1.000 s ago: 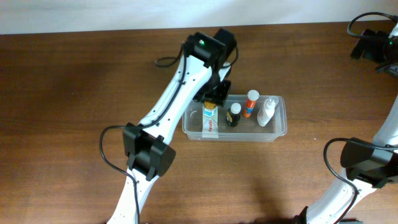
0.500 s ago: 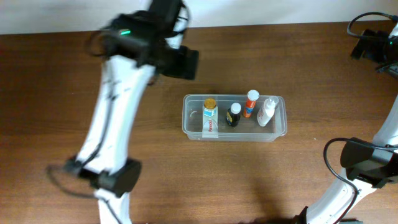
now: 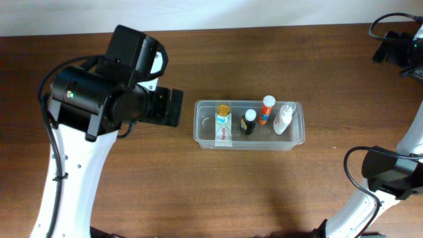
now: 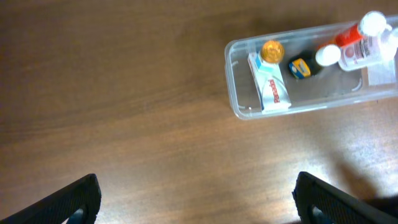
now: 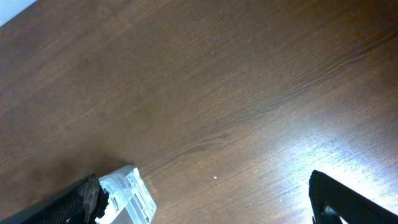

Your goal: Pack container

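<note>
The clear container (image 3: pixel 264 140) stands at mid-table. Inside it are a gold-capped white tube (image 3: pixel 223 120), a dark bottle (image 3: pixel 248 122), an orange bottle with a white cap (image 3: pixel 266 110) and a white bottle (image 3: pixel 283 119). My left gripper (image 3: pixel 173 107) hovers just left of the container, open and empty. The left wrist view has the container (image 4: pixel 239 93) at upper right, with the left gripper (image 4: pixel 196 186) spread wide over bare wood. My right gripper (image 3: pixel 396 46) is at the far right back corner. In its own wrist view the right gripper (image 5: pixel 202 193) is open with nothing between the fingers.
In the right wrist view the white bottle in the container appears beside one finger of the right gripper. Black cables run near the back right corner (image 3: pixel 386 26). The right arm's base and elbow (image 3: pixel 383 172) stand at the right front.
The left gripper has opened and pulled away from the container's left end, swinging up and left, then settling just left of it. The gold-capped tube stays in the container. The right arm is still.
</note>
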Action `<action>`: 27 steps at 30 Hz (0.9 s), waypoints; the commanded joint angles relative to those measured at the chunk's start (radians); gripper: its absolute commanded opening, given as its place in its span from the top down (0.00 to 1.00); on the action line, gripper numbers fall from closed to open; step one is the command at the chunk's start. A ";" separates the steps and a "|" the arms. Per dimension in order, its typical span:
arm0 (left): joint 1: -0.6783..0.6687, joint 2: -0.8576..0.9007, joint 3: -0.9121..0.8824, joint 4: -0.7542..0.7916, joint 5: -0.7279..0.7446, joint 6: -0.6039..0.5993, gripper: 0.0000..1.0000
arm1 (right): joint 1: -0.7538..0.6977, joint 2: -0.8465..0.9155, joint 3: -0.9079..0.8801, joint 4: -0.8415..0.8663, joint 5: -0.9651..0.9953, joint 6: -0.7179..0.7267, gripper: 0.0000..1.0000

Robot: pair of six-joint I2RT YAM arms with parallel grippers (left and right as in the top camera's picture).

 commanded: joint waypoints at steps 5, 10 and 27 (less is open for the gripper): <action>0.000 -0.016 -0.019 0.001 0.023 -0.013 0.01 | -0.002 -0.003 -0.001 -0.005 0.006 0.005 0.02; 0.000 -0.016 -0.019 0.001 0.019 -0.012 0.01 | -0.002 -0.003 -0.001 -0.005 0.006 0.005 0.02; 0.000 -0.116 -0.451 0.420 0.009 0.423 0.00 | -0.002 -0.003 -0.001 -0.005 0.006 0.005 0.02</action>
